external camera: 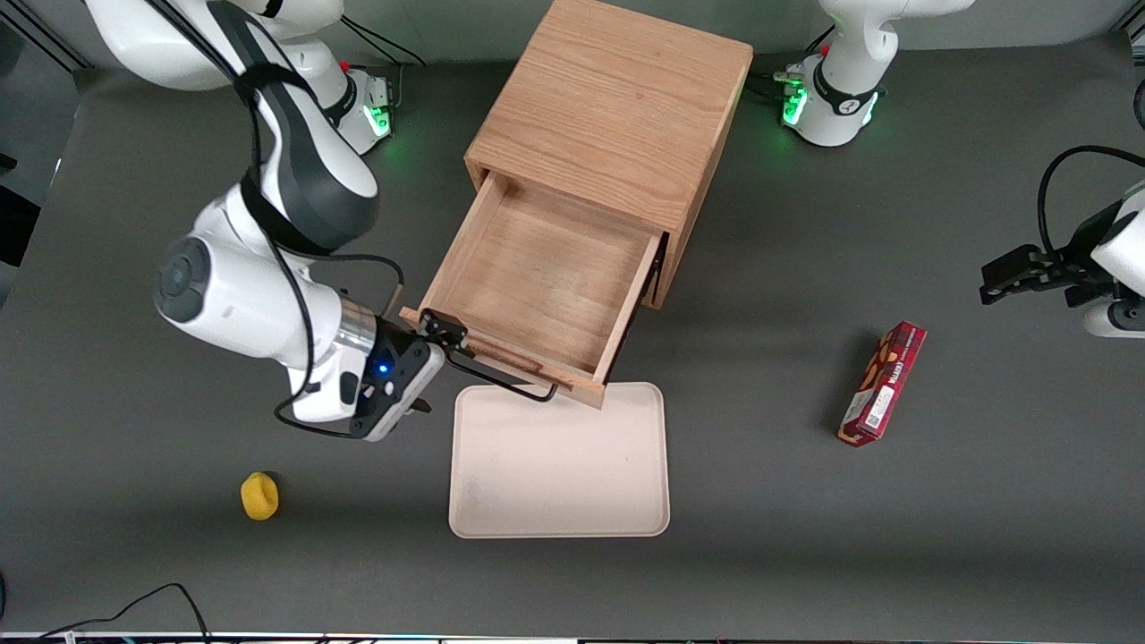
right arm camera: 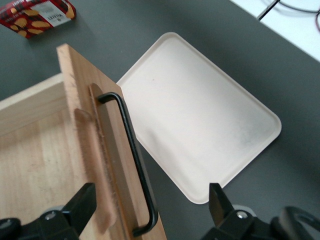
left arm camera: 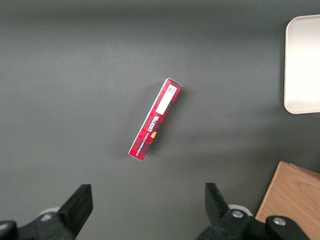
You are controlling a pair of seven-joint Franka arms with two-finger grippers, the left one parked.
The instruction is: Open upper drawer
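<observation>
1. One cream tray [external camera: 559,465] lies on the table just in front of the pulled-out upper drawer [external camera: 537,286]; the drawer's front edge overhangs the tray's rim.
2. One red snack box [external camera: 883,385] lies toward the parked arm's end, and one yellow lump [external camera: 259,496] sits near the working arm's.
3. One gripper [right arm camera: 150,210], fingers spread wide and holding nothing, straddles the black handle [right arm camera: 132,155] at the drawer's front.
4. Dark grey matting covers the table [external camera: 984,537].
</observation>
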